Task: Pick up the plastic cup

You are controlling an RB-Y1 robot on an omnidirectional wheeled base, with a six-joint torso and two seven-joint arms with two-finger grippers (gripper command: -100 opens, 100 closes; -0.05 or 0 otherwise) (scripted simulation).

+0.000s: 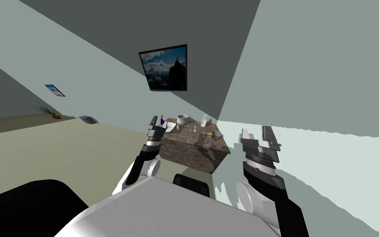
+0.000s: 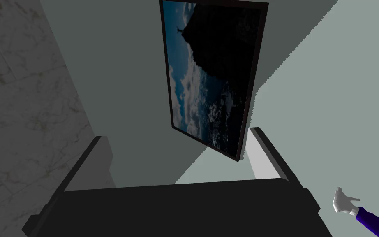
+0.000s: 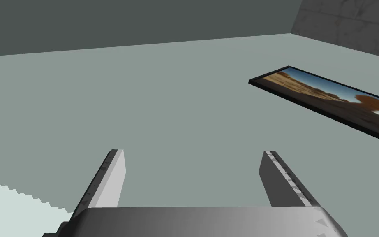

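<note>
Left pincer (image 1: 157,122), released, is hovering by the edge of the desk (image 1: 189,142); reaching seems the step in hand, next calling for moving over the cup (image 1: 181,119).

White cup (image 1: 181,119): plain, wide mouth, rounded body, upright. It sits on the brown stone-patterned table (image 1: 192,148), towards the far edge. It is near the left gripper (image 1: 157,119), just beyond it and to its right, not touching and not held. It is well apart from the right gripper (image 1: 257,132), to that gripper's left.
</note>
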